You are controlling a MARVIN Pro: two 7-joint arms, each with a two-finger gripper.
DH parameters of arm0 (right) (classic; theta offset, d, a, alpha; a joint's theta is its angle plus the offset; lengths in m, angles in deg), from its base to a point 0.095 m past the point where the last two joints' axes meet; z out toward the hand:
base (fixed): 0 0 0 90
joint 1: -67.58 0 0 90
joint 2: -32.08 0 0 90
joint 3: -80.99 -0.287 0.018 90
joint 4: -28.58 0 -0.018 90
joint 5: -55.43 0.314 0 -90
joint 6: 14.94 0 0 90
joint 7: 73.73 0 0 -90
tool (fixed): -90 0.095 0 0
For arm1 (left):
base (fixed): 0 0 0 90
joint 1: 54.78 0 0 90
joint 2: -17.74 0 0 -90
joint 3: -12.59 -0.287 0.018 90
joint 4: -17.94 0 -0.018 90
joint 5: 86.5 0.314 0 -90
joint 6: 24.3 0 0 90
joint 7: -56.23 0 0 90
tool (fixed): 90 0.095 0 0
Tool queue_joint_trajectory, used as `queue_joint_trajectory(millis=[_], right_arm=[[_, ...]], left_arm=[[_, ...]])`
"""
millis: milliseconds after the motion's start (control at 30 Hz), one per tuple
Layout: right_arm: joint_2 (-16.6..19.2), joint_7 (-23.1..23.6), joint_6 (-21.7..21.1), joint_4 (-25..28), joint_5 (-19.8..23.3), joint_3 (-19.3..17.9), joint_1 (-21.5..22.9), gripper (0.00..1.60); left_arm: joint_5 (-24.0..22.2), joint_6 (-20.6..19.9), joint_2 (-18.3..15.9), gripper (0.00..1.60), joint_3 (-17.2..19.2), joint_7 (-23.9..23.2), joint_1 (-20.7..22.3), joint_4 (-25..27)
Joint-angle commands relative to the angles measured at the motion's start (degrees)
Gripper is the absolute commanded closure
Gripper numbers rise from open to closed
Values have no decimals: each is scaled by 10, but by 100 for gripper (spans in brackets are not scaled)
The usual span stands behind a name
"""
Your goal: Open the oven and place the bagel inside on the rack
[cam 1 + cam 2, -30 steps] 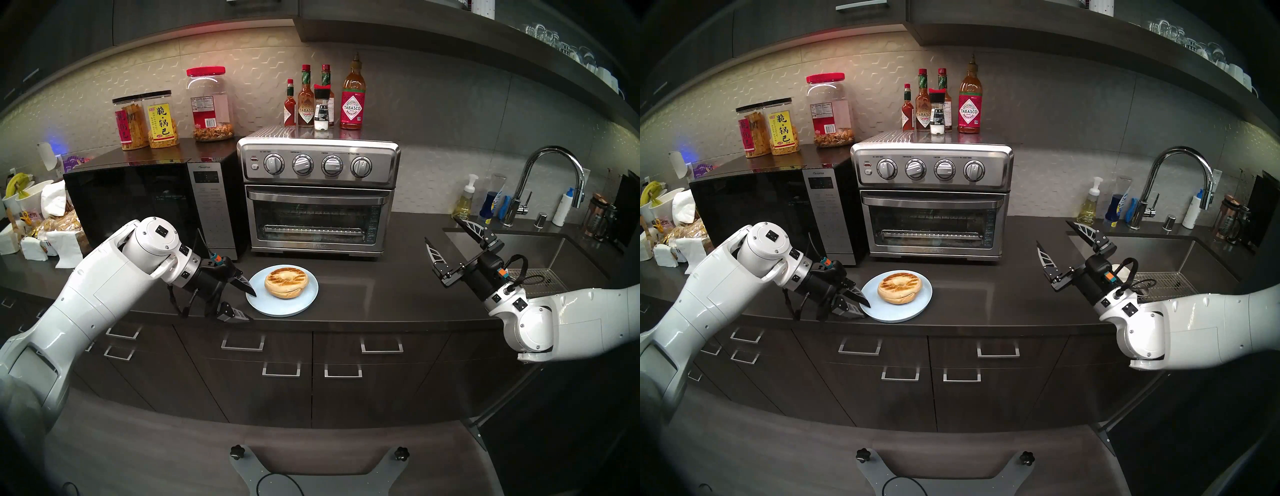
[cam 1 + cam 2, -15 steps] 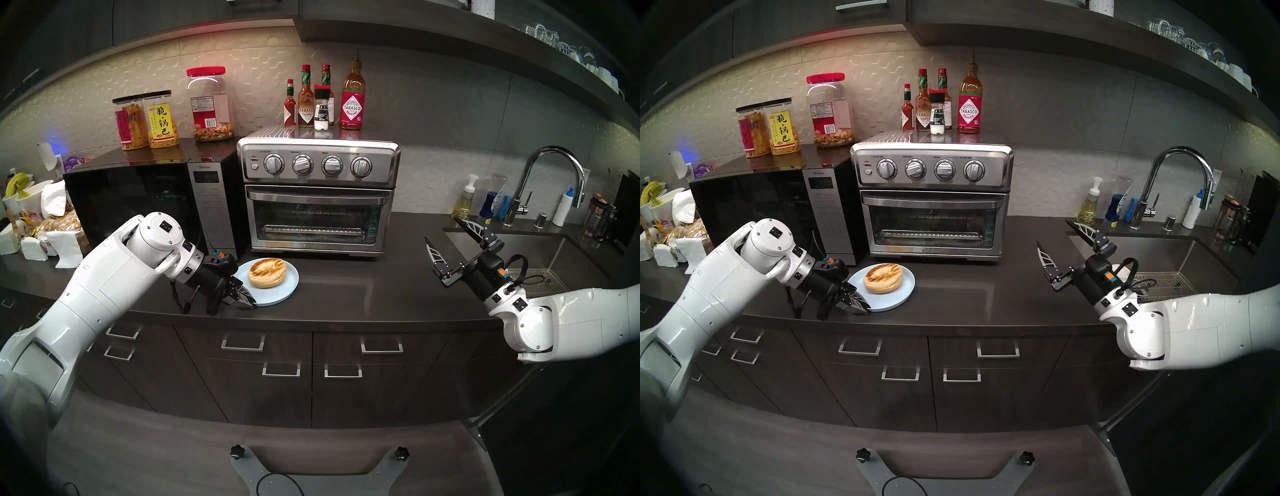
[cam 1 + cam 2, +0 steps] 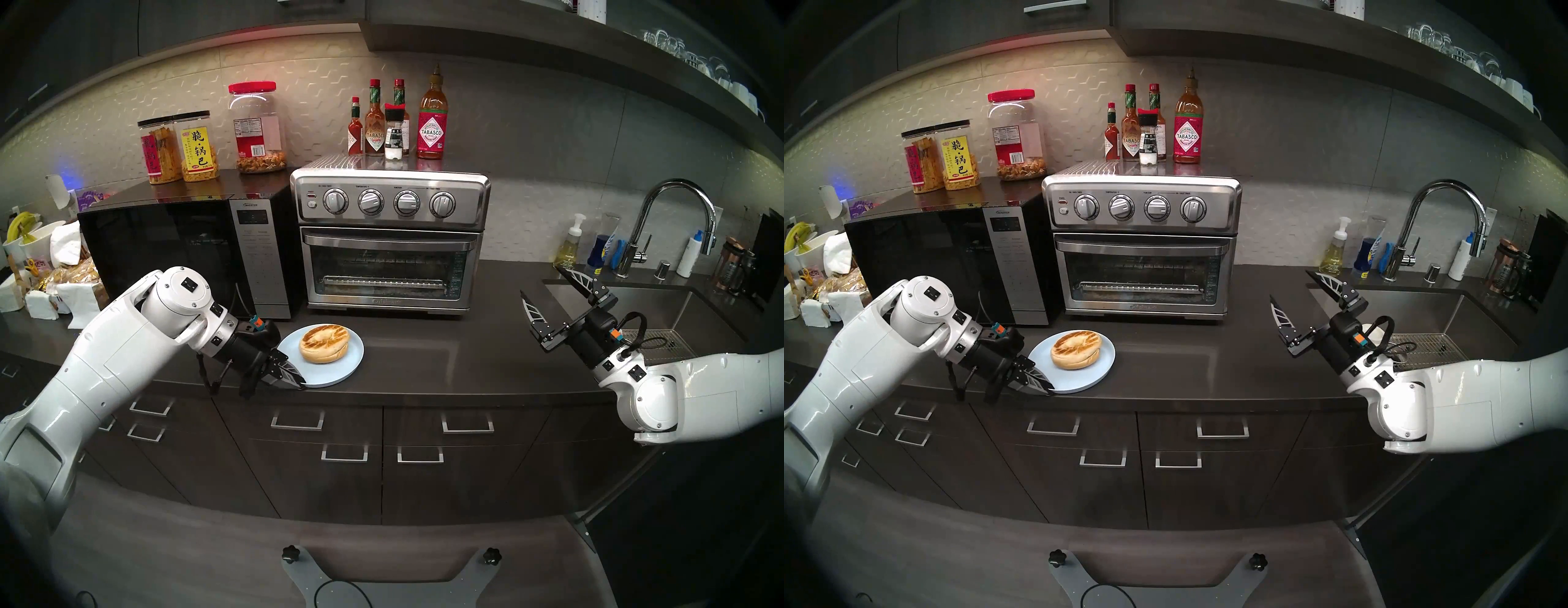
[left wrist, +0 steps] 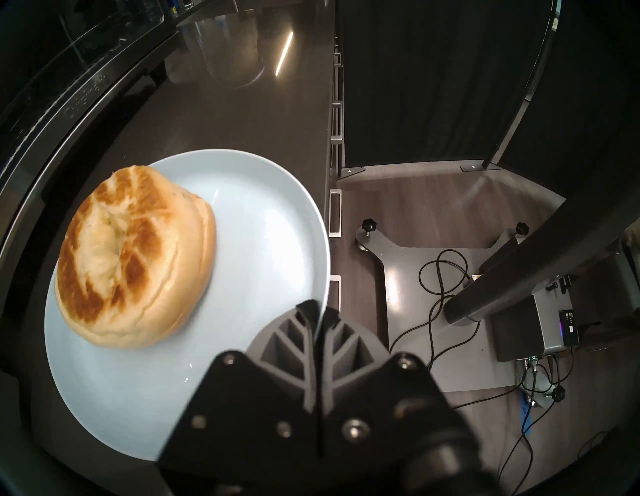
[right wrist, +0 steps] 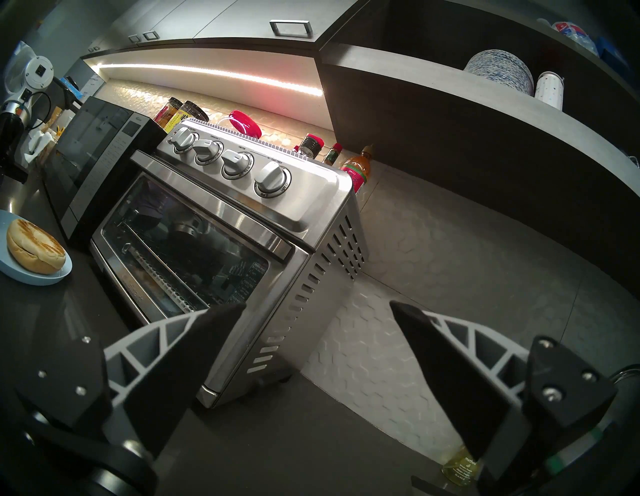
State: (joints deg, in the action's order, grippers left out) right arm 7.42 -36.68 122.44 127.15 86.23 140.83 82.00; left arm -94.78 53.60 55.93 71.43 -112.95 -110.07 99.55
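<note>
A: Currently listed, item one: left gripper [image 4: 317,313], pressed together on the near rim of the pale blue plate [image 4: 277,194], at about 5 o'clock of the plate in the left wrist view. Item two: bagel [image 3: 324,343], resting on the plate toward its far side, not touched by any finger.

B: Noted. Item three: oven [image 3: 390,237], door shut, at 12 o'clock from the plate on the table [image 3: 445,352]; the rack [image 3: 384,282] is seen through the glass. Item four: right gripper [image 3: 551,293], spread wide, empty, at 3 o'clock of the oven.

A: Handling advice, as a judgement: the plate is best kept level and moved slowly, since only a thin rim is pinched and the bagel could slide.

B: Agreed. Room in front of the drop-down door should be left before its handle is pulled.
</note>
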Motion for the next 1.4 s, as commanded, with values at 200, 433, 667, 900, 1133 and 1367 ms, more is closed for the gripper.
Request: queue_joint_trajectory(millis=[200, 433, 667, 900, 1133, 1367], right_arm=[[-1, -1, -1, -1, -1, -7, 9, 0], [-1, -1, 0, -1, -1, -7, 9, 0], [-1, -1, 0, -1, -1, -7, 8, 0], [-1, -1, 0, -1, -1, -7, 8, 0], [-1, -1, 0, -1, -1, -7, 8, 0], [-1, -1, -1, -1, -1, -7, 8, 0]], left_arm=[[-2, 19, -43, 160, 14, 14, -27, -5], [-13, 27, -63, 160, 26, 17, -45, -6], [-30, 34, -88, 160, 39, 22, -71, 5], [-49, 42, -118, 160, 53, 32, -99, 12], [-63, 51, -138, 160, 64, 46, -122, 15], [-71, 62, -148, 160, 67, 61, -136, 10]])
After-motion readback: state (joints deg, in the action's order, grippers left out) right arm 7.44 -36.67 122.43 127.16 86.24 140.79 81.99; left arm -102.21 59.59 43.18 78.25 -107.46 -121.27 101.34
